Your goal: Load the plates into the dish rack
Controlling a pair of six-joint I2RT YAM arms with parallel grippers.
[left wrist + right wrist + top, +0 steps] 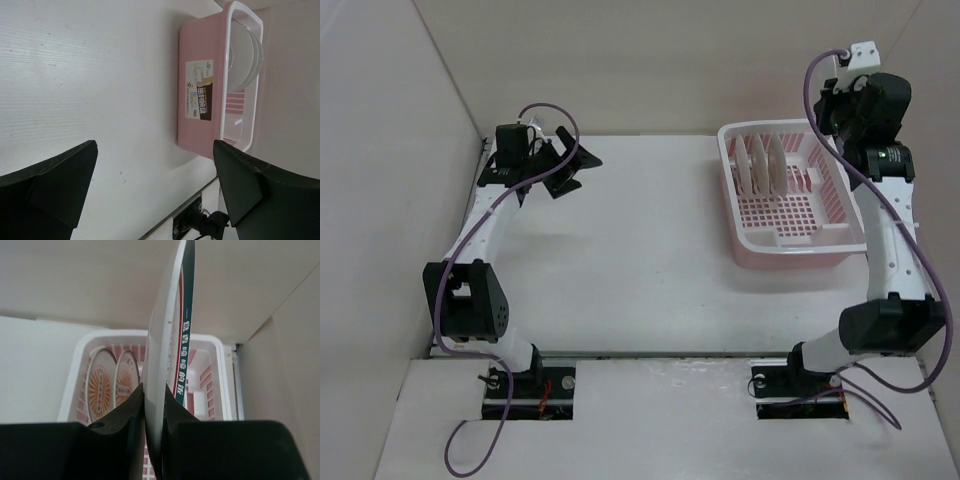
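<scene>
My right gripper (pixel 154 390) is shut on the edge of a white plate with a dark green rim band (pixel 167 335), held upright and edge-on above the pink dish rack (pixel 220 385). Two plates with orange sunburst centres (pixel 100 385) stand upright in the rack's left part. In the top view three plates (pixel 760 162) stand in the rack (pixel 820 235), and the raised right wrist (pixel 865 100) hides its fingers and the held plate. My left gripper (pixel 565 165) is open and empty left of centre, well above the table; its fingers (pixel 50 195) frame the rack's side (pixel 197 60).
The rack stands at the far right, close to the right wall (pixel 935 120). The back wall (pixel 650 60) rises just behind it. The left wall (pixel 380 200) is close beside the left arm. The arm bases (pixel 525 385) sit at the near edge.
</scene>
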